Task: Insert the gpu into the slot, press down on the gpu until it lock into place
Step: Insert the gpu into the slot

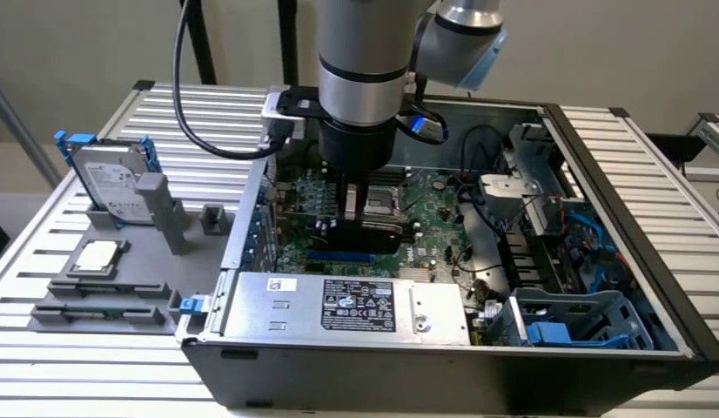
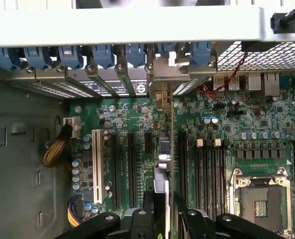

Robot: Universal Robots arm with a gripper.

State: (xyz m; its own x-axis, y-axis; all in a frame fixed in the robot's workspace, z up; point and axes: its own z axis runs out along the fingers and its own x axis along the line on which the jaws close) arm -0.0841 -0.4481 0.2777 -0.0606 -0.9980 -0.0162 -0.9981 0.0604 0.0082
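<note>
One gpu (image 1: 366, 236): standing on edge, directly over the slot (image 1: 339, 258).
Gripper (image 1: 362, 216): clamped on the gpu's top edge.
Around: grey power supply (image 1: 348, 305) just beside the slot; open computer case (image 1: 453, 383) on the tabletop (image 1: 209, 122).

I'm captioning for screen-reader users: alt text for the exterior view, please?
A robot arm reaches into an open computer case, its pincer shut on the gpu, a black card right by the blue slot on the green motherboard. A grey power supply lies along the case's near edge; a hard drive stands outside, at the exterior view's left.
</note>
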